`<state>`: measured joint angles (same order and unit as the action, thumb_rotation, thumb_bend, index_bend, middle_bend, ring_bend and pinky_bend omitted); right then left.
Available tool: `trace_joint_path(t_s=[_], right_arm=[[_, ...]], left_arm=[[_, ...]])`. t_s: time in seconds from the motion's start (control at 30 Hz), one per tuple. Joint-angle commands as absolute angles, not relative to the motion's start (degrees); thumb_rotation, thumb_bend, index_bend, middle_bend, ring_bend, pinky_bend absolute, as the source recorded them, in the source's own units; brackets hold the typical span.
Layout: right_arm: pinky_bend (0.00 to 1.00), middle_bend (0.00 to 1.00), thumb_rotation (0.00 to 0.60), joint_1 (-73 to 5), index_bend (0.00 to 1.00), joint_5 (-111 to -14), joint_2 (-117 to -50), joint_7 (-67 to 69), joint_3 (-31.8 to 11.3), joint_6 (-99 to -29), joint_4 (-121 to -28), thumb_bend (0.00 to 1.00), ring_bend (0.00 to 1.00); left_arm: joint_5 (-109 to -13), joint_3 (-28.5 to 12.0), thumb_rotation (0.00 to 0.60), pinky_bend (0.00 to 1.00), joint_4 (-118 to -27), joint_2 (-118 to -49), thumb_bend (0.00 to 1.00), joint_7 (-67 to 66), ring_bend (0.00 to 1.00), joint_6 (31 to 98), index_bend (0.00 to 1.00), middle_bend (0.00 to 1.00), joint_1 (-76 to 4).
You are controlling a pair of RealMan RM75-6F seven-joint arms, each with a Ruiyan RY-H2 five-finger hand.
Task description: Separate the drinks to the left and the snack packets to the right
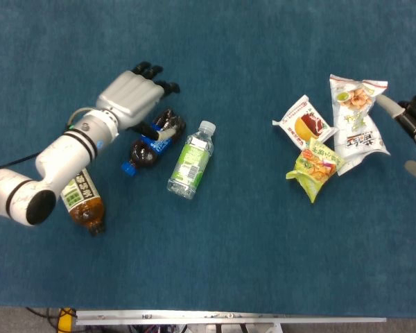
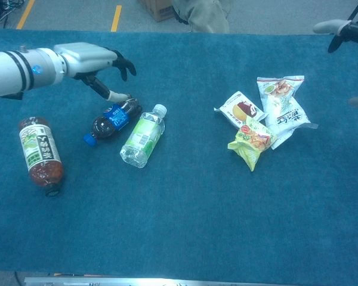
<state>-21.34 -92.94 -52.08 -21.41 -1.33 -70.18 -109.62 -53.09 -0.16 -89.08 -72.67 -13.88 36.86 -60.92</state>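
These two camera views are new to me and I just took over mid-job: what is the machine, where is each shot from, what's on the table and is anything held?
It is a two-armed robot with five-finger hands. The head view looks straight down on the blue table; the chest view looks across it from lower down.

On the left lie three drinks: a tea bottle, a dark soda bottle and a clear water bottle, all on their sides. On the right is a cluster of four snack packets, some overlapping.

The left hand hovers over the soda bottle with its fingers spread; one fingertip is at the bottle, but it grips nothing. The right hand sits at the frame edge beside the packets, also holding nothing.
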Motion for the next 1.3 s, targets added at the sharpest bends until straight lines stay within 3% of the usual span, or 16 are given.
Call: trace_joint_path(t_s=[0.03, 0.13, 0.27, 0.4, 0.97, 1.3], right_arm=[[0.44, 0.33, 0.600, -21.26, 0.05, -93.43, -52.08, -21.02, -1.39, -70.38, -109.42, 0.09, 0.27], [0.44, 0.33, 0.600, -21.12, 0.05, -93.56, -52.06, -20.51, -1.50, -70.55, -108.92, 0.09, 0.27], [0.44, 0.33, 0.600, -20.87, 0.05, -93.52, -51.83, -19.78, -1.53, -70.69, -108.57, 0.09, 0.27], [0.44, 0.33, 0.600, -20.50, 0.05, -94.07, -51.60, -19.17, -1.46, -71.23, -108.33, 0.09, 0.27], [0.44, 0.33, 0.600, -18.97, 0.05, -95.10, -51.50, -17.19, -0.72, -72.18, -106.96, 0.09, 0.27], [0.44, 0.33, 0.600, -18.60, 0.05, -96.39, -51.39, -17.62, -0.38, -72.26, -107.51, 0.09, 0.27]], left_arm=[[-52.73, -0.16, 0.319, 0.00, -90.92, -70.77, 0.26, -13.94, 0.02, 38.55, 0.15, 0.24, -59.69], [-53.67, -0.07, 0.352, 0.00, -93.70, -68.20, 0.26, -14.01, 0.02, 41.99, 0.15, 0.24, -57.62], [-55.60, 0.16, 0.510, 0.00, -96.59, -65.09, 0.26, -13.67, 0.02, 46.54, 0.15, 0.23, -54.45], [-58.00, 0.46, 0.596, 0.00, -99.24, -62.05, 0.26, -12.68, 0.02, 50.56, 0.15, 0.23, -51.04], [-67.56, 3.94, 0.600, 0.00, -104.68, -56.28, 0.26, -14.34, 0.02, 63.09, 0.15, 0.19, -37.94], [-72.25, 8.43, 0.600, 0.00, -100.83, -57.91, 0.26, -18.38, 0.01, 64.01, 0.07, 0.10, -31.82]])
